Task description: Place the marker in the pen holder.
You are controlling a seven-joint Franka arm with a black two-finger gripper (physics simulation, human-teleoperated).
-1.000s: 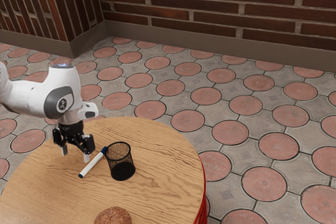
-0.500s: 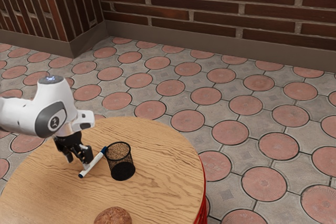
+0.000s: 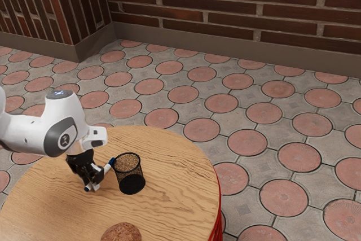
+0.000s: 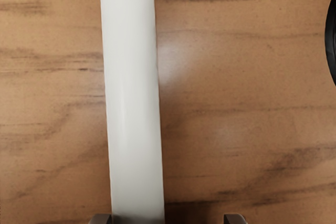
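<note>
Curving broadly around the objects, the edge of the round wooden bench (image 3: 177, 196) is leaving bare wood open on the exterior view's right of the pen holder (image 3: 137, 178) and between that holder and the brown rounded object (image 3: 121, 233). The pincer (image 3: 91, 187) is standing low over the wood, released, with the marker (image 3: 107, 169) lying between its parted fingers. In the wrist view, one fingertip (image 4: 101, 219) is sitting just beside the marker's white barrel, while the other, on the holder's side, is leaving a clear gap.

The marker is resting flat on the bench, showing a smooth, slim white body with dark blue at both ends. Its capped end is pointing toward the holder and is apparently lying just beside the mesh, contact being hard to judge.

The black mesh holder is standing upright, occupying the space next to the marker on the exterior view's right. The white arm (image 3: 34, 134) is reaching in from the exterior view's left. Beyond the bench, patterned floor tiles (image 3: 248, 142) are extending toward a brick wall (image 3: 237, 4).
</note>
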